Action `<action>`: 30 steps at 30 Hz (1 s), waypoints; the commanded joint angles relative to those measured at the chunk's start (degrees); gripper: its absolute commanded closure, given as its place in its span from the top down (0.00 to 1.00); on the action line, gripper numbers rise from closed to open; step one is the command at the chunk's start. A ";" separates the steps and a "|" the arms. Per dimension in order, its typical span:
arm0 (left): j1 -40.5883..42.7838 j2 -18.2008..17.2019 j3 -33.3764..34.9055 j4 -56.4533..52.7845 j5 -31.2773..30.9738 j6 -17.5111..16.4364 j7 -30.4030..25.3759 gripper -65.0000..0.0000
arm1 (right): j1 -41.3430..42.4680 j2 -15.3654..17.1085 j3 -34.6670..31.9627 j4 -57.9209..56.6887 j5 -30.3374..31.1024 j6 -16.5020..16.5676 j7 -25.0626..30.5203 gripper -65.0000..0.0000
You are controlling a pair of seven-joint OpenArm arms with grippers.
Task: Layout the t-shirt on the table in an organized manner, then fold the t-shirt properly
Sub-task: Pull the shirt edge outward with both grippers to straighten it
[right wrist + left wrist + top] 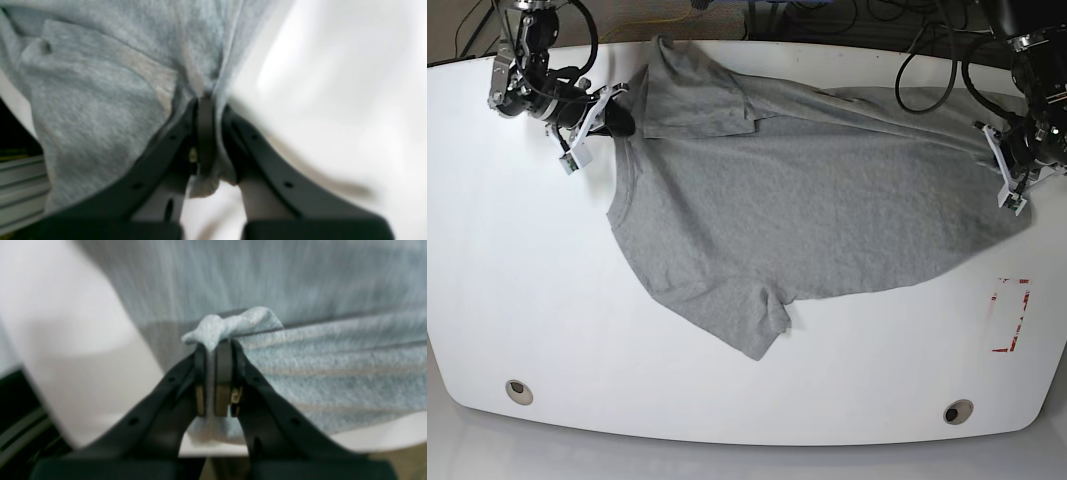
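shirt (807,200): grey tee, spread across far half of table (527,300), stretched between both arms, plain side up, no print visible
shirt state: mostly flat but skewed; one sleeve folded over near far left, other sleeve pointing toward near centre, some diagonal wrinkles
left gripper (215,350): jaws closed tight on a bunched bit of shirt edge, at right side of base view, cloth poking out above pads
right gripper (208,110): jaws closed on a pinch of shirt, at far left of base view, cloth draped over its left finger
table marks: red rectangle (1010,315) near right, clear of shirt; two grommets (519,390) along near edge
handling (judgement): light, soft, limp cloth; won't hold shape, sags and drags on the smooth top, stretches if pulled hard
where to grip (judgement): hems, shoulder seams, corners; pinch an edge, not the middle, or it bunches
stage (judgement): layout not finished, no fold yet
risk (judgement): uneven pull skews it more; thin pinch may slip
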 commanded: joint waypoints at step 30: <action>-0.49 2.83 6.66 4.00 0.52 -0.03 0.48 0.00 | 5.83 9.43 0.07 -9.13 -5.49 -1.24 -2.93 0.00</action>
